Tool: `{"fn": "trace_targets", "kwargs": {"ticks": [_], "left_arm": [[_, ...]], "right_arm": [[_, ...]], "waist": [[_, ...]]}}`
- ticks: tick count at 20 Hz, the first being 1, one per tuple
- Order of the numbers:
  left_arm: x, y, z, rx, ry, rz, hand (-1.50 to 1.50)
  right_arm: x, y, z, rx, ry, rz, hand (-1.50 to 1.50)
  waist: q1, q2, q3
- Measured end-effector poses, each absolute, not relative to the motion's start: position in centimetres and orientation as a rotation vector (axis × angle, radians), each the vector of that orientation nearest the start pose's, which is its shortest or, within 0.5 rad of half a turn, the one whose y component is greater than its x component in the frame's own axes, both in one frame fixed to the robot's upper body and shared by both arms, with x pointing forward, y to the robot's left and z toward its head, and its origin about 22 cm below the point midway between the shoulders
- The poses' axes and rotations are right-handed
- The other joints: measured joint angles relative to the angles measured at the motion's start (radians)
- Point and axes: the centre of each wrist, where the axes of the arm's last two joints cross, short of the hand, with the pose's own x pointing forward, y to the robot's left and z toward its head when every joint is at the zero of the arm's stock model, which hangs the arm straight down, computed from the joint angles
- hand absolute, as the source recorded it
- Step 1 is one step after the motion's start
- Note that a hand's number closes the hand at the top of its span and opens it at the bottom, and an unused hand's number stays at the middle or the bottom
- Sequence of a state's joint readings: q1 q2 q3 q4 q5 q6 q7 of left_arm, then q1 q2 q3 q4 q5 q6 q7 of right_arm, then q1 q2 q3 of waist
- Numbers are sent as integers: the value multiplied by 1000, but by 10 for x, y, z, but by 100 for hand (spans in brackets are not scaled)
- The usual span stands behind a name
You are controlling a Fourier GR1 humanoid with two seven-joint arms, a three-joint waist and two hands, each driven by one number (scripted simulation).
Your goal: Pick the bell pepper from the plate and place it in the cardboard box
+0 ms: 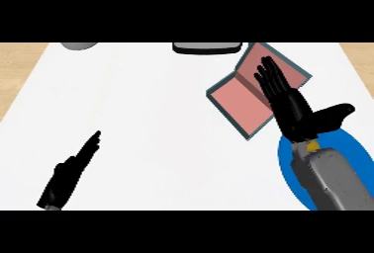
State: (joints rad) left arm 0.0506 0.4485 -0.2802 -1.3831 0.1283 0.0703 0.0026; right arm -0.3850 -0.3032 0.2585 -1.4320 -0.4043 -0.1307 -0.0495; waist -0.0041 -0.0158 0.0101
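Observation:
The box (241,101) lies flat at the upper right, with a pink inside and teal edges. My right hand (292,111) is open above its right half, fingers straight and pointing away, thumb spread to the right. A blue plate (353,146) sits at the lower right, mostly covered by my right forearm. A small yellow patch (312,146) shows at the wrist, over the plate; I cannot tell whether it is the bell pepper. My left hand (67,178) rests open at the lower left, fingers pointing up.
A grey rounded object (79,45) sits at the far left edge of the white counter (146,113). A dark grey object (207,47) stands at the far middle edge. Wooden strips run along both sides.

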Motion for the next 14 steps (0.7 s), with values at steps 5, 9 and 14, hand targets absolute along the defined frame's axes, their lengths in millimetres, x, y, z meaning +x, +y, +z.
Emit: {"fn": "trace_targets", "kwargs": {"ticks": [5, 9, 14], "left_arm": [[221, 308, -17, 182, -1340, -193, 0], [224, 320, -6, 191, -1389, -33, 0], [228, 327, 13, 144, -1417, 64, 0]], "right_arm": [[300, -275, 70, -69, -1706, 32, -150], [280, -356, 74, -554, -1691, -81, -150], [231, -379, 66, -874, -1828, -100, -150]], "waist": [[-28, -1, -8], [-85, -9, -13], [-82, -7, -11]]}}
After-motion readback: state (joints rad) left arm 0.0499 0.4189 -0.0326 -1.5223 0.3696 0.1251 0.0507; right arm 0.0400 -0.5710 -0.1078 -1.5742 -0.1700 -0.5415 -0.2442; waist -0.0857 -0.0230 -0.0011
